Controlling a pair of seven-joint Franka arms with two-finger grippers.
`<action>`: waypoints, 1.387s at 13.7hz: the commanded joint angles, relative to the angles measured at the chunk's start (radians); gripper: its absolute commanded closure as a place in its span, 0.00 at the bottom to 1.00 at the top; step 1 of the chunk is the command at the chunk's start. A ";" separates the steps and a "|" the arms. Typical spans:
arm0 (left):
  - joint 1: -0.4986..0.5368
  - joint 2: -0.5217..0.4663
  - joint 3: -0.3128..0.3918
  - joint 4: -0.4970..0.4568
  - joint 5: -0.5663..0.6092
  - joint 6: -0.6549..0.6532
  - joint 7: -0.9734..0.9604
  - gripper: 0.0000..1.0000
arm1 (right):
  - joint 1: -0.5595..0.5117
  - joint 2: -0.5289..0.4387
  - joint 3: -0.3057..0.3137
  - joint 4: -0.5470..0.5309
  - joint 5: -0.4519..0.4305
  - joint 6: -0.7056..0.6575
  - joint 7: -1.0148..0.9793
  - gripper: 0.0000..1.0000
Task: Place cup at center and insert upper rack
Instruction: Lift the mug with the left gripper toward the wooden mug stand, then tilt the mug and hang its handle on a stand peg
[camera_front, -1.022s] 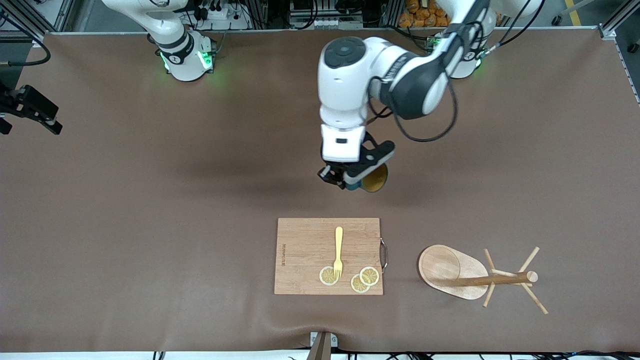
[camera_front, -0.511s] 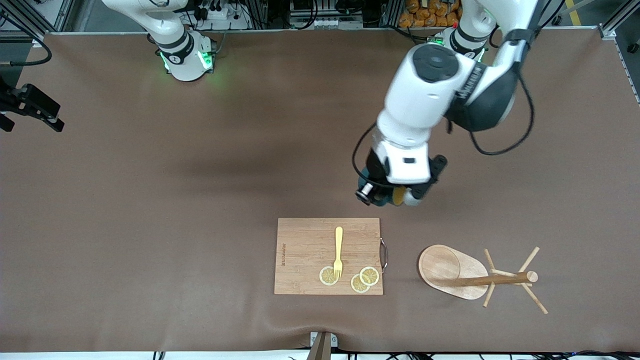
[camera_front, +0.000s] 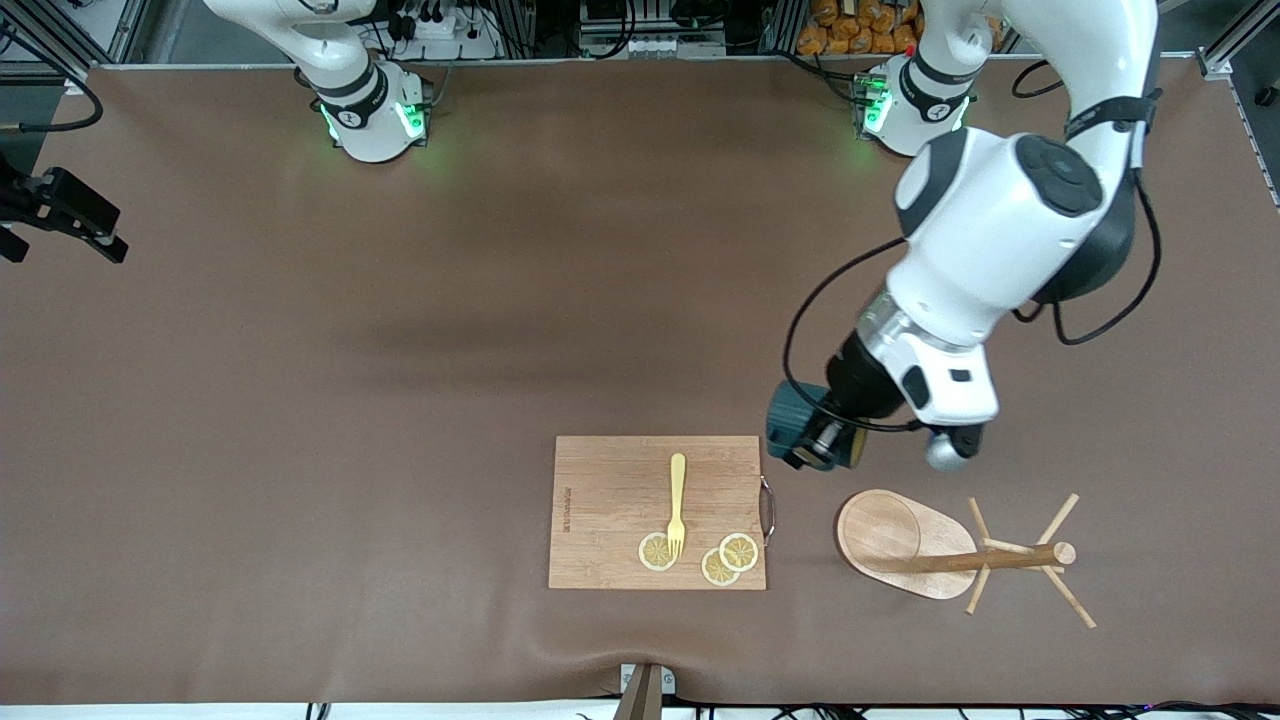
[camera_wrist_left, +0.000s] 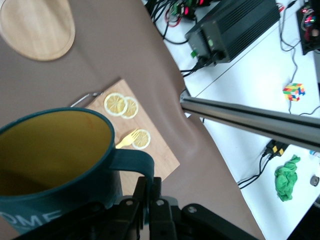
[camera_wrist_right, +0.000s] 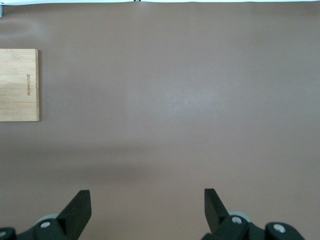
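**A:** What are you holding, and how?

**B:** My left gripper (camera_wrist_left: 148, 194) is clamped tight on the handle of the cup (camera_wrist_left: 55, 160). The handle gives my fingers a narrow, firm bite and keeps them out of the cup's mouth.

**A:** Where is the cup?

**B:** In the air over bare table (camera_front: 400, 400), between the corner of the board (camera_front: 610, 500) and the base of the rack (camera_front: 880, 535). It hangs tilted, not upright.

**A:** And the rack?

**B:** It stands upright near the front camera, toward my left arm's end of the table. Its base rests on the table and its pole points up from it. As I judge it, the cup can go onto those pegs as it stands.

**A:** Is the centre free for the cup?

**B:** The board, with its fork (camera_front: 677, 505) and lemon slices (camera_front: 720, 560), sits near the middle, so I'd choose bare table farther from the camera.

**A:** Your other arm?

**B:** My right gripper (camera_wrist_right: 147, 210) waits high over empty table, its jaws wide apart and holding nothing.
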 joint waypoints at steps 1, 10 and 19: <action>0.061 -0.027 -0.011 -0.029 -0.092 0.022 0.113 1.00 | -0.002 -0.003 0.001 0.003 -0.014 -0.013 0.005 0.00; 0.210 -0.104 -0.014 -0.164 -0.500 0.022 0.465 1.00 | -0.002 -0.003 0.001 0.003 -0.014 -0.015 0.005 0.00; 0.313 0.009 -0.011 -0.162 -0.827 0.022 0.794 1.00 | -0.002 -0.003 0.001 0.003 -0.014 -0.024 0.005 0.00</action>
